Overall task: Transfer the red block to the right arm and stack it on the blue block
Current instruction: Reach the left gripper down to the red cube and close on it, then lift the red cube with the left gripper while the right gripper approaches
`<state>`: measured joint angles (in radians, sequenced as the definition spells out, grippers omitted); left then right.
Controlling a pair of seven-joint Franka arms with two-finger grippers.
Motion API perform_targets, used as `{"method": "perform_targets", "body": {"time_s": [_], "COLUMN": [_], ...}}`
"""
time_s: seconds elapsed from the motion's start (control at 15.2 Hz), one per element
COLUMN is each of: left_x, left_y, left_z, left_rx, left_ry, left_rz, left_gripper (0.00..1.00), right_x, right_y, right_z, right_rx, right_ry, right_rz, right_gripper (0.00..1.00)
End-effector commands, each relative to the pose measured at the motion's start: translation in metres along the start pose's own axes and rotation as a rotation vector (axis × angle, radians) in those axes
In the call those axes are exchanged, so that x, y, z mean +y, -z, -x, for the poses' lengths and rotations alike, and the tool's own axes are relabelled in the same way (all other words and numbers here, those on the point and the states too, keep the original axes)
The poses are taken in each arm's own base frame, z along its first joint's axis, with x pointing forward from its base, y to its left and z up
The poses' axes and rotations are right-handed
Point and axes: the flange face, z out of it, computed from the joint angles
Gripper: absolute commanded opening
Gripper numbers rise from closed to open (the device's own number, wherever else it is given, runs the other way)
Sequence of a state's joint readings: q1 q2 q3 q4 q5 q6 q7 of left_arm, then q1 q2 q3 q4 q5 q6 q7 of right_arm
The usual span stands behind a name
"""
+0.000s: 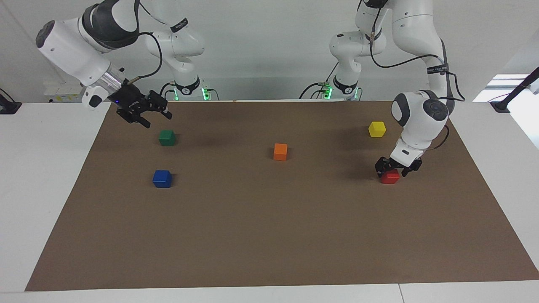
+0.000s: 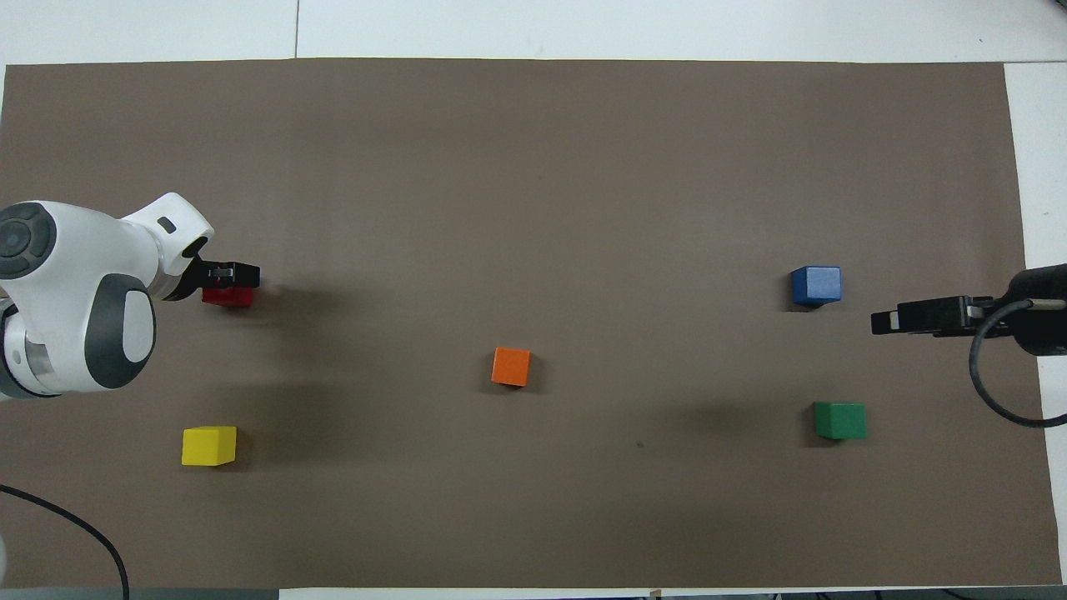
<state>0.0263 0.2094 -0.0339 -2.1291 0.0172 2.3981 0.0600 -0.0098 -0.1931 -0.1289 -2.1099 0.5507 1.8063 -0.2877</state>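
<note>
Over the red block, my left gripper straddles it, unclenched, ready to grasp; my right gripper waits, unclenched, high up near the blue and green blocks.

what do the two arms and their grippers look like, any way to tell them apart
Both arms are glossy white with rounded joints, dark grey caps and loose black cables. Each ends in a black two-finger gripper. The right gripper has a silver wrist ring and a small blue light; the left gripper shows only the ring.
</note>
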Motion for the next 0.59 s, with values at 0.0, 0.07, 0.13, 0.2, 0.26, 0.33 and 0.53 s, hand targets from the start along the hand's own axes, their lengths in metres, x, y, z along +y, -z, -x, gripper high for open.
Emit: {"method": "perform_targets", "body": {"time_s": [0.0, 0.07, 0.13, 0.2, 0.26, 0.33, 0.53], "left_x": [-0.001, -0.002, -0.004, -0.004, -0.004, -0.003, 0.01], "left_y": [-0.008, 0.001, 0.014, 0.027, 0.041, 0.053, 0.12], "left_z": [-0.001, -0.006, -0.014, -0.024, -0.029, -0.032, -0.032], "left_rx": [-0.018, -0.05, -0.089, -0.121, -0.132, -0.149, -0.217], "left_ry": [0.008, 0.01, 0.013, 0.023, 0.071, 0.165, 0.424], "left_rz": [-0.003, -0.002, -0.001, 0.002, 0.002, 0.017, 0.113], "left_gripper": [0.29, 0.0, 0.0, 0.0, 0.0, 0.0, 0.0], "right_x": [0.007, 0.008, 0.007, 0.003, -0.003, -0.007, -0.029], "right_y": [-0.022, -0.033, -0.041, -0.047, -0.055, -0.064, -0.092], "right_z": [0.001, 0.004, 0.006, 0.008, 0.01, 0.011, 0.011], "right_rx": [0.033, 0.046, 0.061, 0.064, 0.064, 0.067, 0.057], "right_ry": [0.062, 0.098, 0.109, 0.094, 0.083, 0.088, 0.093], "right_rz": [-0.191, -0.261, -0.317, -0.387, -0.461, -0.516, -0.681], "right_gripper": [1.0, 1.0, 1.0, 1.0, 1.0, 1.0, 1.0]}}
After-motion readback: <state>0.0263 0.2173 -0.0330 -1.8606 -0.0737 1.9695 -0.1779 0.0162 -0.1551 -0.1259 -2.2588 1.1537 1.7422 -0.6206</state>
